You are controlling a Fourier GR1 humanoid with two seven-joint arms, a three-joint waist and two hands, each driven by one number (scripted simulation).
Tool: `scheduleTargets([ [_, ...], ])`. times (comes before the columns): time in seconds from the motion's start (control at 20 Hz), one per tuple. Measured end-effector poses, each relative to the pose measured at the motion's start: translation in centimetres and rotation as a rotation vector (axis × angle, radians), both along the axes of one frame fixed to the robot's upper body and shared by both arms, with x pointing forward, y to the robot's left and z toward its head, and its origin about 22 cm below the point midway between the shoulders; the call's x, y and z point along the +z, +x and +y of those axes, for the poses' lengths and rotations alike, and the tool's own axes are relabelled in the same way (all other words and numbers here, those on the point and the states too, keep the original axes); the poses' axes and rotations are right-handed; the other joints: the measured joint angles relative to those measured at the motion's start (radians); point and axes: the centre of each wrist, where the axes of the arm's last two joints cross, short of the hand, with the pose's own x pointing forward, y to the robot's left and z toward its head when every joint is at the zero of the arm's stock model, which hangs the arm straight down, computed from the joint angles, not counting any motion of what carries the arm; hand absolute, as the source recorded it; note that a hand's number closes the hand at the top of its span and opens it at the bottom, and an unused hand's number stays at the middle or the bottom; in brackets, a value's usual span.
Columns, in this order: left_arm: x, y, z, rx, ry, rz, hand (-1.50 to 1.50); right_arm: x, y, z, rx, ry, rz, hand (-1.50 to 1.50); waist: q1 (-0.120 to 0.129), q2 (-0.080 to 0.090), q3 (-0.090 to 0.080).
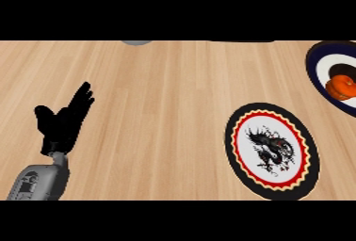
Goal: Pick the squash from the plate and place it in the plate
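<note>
From the head view, the squash (341, 88) is seen at the far right edge, sitting on a plate with dark and white rings (317, 60) that is cut off by the frame. Below and to the left of it, near but apart, lies a second plate (240, 141) with a black rim, a red and cream zigzag band and a dark figure on its white centre; nothing is carried on it.

The left hand (64, 123) is shown at the left side, fingers straight and up, thumb out, holding nothing; it is at rest, well apart from both plates. The right hand is not shown at all, so nothing can be said of its fingers.

The step in hand is judged to be the reach for the squash, not yet begun. It would best be made by the right hand, since the squash lies on that side. The squash should be approached from above, with fingers spread wide before contact and closed around its widest part, so that it is not nudged off the ringed plate. A clean lift clear of the rim is called for before it is carried across to the zigzag plate and set down on the white centre.

The squash itself is seen as bright orange, rounded and glossy, with a darker patch at its top. Only part of it shows, so its full shape cannot be told. A rounded body of that kind is judged likely to roll if released off-centre.
</note>
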Motion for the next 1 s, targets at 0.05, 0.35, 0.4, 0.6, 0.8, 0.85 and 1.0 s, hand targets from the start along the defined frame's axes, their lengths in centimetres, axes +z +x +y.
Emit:
scheduleTargets([
  [0.05,0.3,-0.2,0.1,-0.002,0.002,0.001,0.00,-0.1,-0.4,-0.3,0.005,0.008,-0.003,-1.50,0.002,0.000,0.000],
  [0.35,0.4,0.1,0.1,-0.003,0.005,0.000,0.00,-1.4,-2.6,-1.7,0.011,0.016,-0.038,-1.50,0.004,0.003,0.002],
  [0.4,0.4,0.2,-0.1,-0.005,0.005,0.000,0.00,-1.7,-2.9,-1.8,0.007,0.014,-0.036,-1.50,0.004,0.004,0.002],
  [0.6,0.1,0.3,-0.1,-0.008,0.004,0.000,0.00,-2.2,-4.0,-2.5,-0.019,0.003,-0.033,-1.50,0.008,0.007,0.003],
  [0.8,0.5,0.5,0.2,-0.008,0.004,-0.004,0.00,-2.3,-5.0,-3.1,-0.046,-0.008,-0.022,-1.50,0.011,0.007,0.003],
  [0.85,0.4,0.5,0.2,-0.004,0.006,-0.004,0.00,-2.4,-5.3,-3.3,-0.050,-0.013,-0.016,-1.50,0.010,0.007,0.003],
  [1.0,0.6,0.6,-0.2,-0.006,0.003,-0.006,0.00,-2.8,-6.2,-3.8,-0.062,-0.030,0.006,-1.50,0.011,0.008,0.004],
])
